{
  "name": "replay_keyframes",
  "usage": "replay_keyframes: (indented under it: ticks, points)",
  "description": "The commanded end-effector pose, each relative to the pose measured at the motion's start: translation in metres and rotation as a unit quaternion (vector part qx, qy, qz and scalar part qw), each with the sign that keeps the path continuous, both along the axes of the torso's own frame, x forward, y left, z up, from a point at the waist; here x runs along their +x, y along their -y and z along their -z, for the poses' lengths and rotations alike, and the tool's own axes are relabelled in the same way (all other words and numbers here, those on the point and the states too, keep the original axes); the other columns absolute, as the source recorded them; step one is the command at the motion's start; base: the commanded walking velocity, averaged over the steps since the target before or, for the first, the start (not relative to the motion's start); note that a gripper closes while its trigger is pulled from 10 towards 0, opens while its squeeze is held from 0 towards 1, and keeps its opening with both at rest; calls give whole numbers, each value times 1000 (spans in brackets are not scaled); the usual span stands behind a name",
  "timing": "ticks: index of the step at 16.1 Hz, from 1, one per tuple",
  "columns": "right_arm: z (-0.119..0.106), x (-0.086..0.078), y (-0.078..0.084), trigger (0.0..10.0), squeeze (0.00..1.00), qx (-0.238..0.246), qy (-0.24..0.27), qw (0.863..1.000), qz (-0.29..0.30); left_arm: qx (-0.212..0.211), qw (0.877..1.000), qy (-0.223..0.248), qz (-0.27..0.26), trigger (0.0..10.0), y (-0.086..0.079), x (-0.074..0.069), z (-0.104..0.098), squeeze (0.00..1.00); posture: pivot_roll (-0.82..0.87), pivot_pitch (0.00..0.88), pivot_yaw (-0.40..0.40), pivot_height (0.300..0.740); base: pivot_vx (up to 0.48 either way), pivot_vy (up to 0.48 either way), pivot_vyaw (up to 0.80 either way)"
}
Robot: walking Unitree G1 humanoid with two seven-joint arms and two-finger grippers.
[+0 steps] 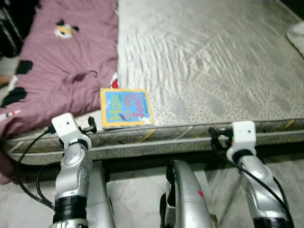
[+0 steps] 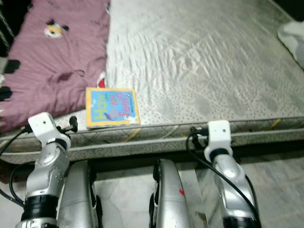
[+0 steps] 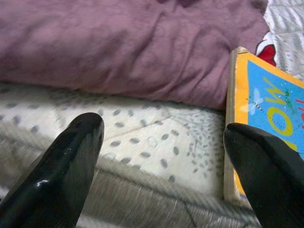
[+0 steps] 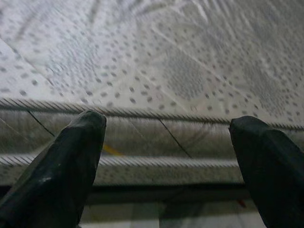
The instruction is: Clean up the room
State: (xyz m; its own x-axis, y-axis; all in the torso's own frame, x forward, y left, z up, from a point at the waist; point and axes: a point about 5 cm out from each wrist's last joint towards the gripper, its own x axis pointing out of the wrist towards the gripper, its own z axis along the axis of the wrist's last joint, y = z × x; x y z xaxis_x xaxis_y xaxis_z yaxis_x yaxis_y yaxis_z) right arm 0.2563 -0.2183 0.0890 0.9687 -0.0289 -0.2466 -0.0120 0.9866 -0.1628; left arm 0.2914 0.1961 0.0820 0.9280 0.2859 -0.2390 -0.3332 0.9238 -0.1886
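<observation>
On the mattress (image 1: 213, 61), a book (image 1: 126, 108) reads "How", left pincer (image 3: 161, 137) agape.

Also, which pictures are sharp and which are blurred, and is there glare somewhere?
Left eye view: slightly soft, book title readable, pale sheen on the mattress. Left wrist view: the open left tool is blurred up close, purple blanket soft. Right wrist view: the open right tool is dark, mattress dots fairly sharp.
</observation>
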Motion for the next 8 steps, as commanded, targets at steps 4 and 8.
replay_keyframes:
  ticks: [4, 8]
  points:
    - [-6, -16, 5, 10000, 0, -10, -7, 1000, 13, -16, 999, 6, 29, 10000, 0, 16, 3, 0, -138, 226, -93, 546, 0, 0, 0]
    - [-13, -24, 12, 10000, 0, -19, -8, 1000, 19, -58, 995, -13, 84, 10000, 16, 35, 14, 0, -173, 235, -107, 546, 0, 0, 0]
